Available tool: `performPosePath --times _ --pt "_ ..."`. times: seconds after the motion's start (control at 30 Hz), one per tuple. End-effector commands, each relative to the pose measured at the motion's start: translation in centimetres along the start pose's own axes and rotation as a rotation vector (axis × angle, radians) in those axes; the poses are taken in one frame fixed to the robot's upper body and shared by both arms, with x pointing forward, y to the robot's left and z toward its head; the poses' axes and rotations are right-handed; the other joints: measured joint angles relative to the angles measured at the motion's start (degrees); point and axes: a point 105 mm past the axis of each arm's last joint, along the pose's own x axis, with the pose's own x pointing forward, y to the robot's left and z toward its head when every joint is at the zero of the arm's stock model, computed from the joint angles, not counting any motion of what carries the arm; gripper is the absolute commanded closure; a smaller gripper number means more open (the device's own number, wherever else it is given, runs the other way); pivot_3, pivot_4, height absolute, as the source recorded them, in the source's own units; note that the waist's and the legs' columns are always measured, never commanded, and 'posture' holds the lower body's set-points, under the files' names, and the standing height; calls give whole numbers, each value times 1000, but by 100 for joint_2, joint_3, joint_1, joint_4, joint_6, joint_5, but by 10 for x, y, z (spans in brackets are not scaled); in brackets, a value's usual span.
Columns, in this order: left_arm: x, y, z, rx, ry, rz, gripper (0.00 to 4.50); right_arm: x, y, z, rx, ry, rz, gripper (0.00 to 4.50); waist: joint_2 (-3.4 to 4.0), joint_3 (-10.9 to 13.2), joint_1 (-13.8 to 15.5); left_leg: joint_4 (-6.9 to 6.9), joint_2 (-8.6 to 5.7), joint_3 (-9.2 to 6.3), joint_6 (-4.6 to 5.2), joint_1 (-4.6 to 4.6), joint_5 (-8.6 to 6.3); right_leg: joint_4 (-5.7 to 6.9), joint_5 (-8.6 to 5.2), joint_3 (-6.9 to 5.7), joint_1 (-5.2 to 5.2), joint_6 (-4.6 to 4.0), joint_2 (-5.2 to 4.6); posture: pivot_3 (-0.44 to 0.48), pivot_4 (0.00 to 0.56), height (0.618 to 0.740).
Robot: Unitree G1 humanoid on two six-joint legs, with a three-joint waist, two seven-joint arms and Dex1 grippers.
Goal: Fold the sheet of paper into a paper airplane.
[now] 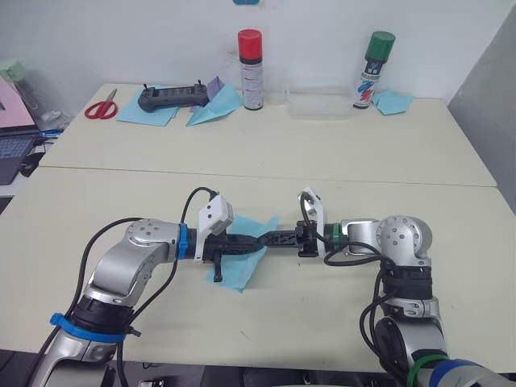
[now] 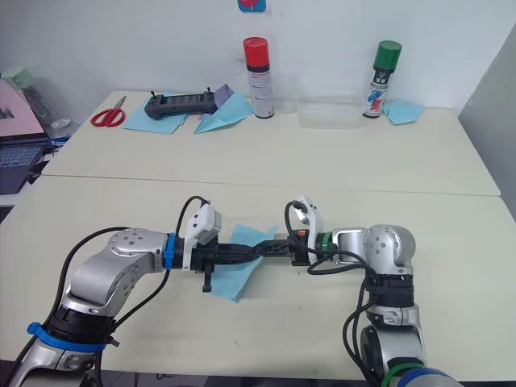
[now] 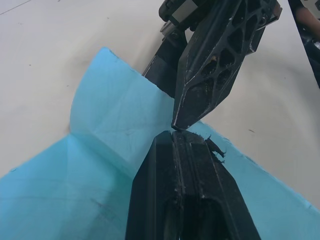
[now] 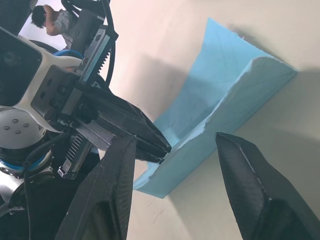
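The sheet of paper point(image 1: 239, 267) is light blue with visible crease lines and lies on the table in front of me, one flap partly raised point(image 4: 225, 95). My left gripper point(image 1: 256, 241) reaches in from the left with its fingers point(image 3: 185, 185) shut together, and their tip rests over the sheet's right edge. My right gripper point(image 1: 271, 239) comes in from the right, tip to tip with the left one. It is open, its two fingers point(image 4: 250, 185) spread wide on either side of the sheet's edge, with nothing held between them.
At the back of the table stand a red-capped spray can point(image 1: 251, 68), a green-capped spray can point(image 1: 373, 69) and a clear plastic box point(image 1: 318, 105). Red scissors point(image 1: 101, 107), a black controller point(image 1: 169, 97) on flat blue sheets and a bigger blue dart point(image 1: 214, 109) lie back left.
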Motion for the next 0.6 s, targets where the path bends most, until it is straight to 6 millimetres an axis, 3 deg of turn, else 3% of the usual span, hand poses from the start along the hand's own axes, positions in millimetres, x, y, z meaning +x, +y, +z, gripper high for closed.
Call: performPosePath --times 0.03,0.13,0.23,0.27,0.4,0.6 --pt "0 -4 8 41 -16 -15 4500 2 -3 3 -9 -24 -23 2324 0 0 0 0 0 0 0 0 0 0 0 0 0 0 0 0 150 740" --pt "0 -3 7 42 -10 -11 4500 3 -7 3 -15 -28 -37 3183 1 0 0 0 0 0 0 0 0 0 0 0 0 0 0 0 150 740" --pt "-4 2 4 34 -2 14 4500 2 -12 2 -20 -27 -60 4320 0 0 0 0 0 0 0 0 0 0 0 1 0 0 0 0 150 740" --pt "-7 5 3 28 -1 27 4500 1 -15 1 -20 -27 -69 4462 1 0 0 0 0 0 0 0 0 0 0 0 0 0 0 0 150 740" --pt "-23 19 -10 7 38 105 4500 -1 -20 -3 -25 -23 -83 4462 1 0 -5 1 0 0 0 0 0 0 0 0 -1 0 0 0 150 740" --pt "-25 11 -39 -14 129 81 4500 -4 -22 -4 -35 -20 -86 4462 2 1 -27 1 1 2 0 0 0 -1 0 3 -1 -1 0 0 150 740"
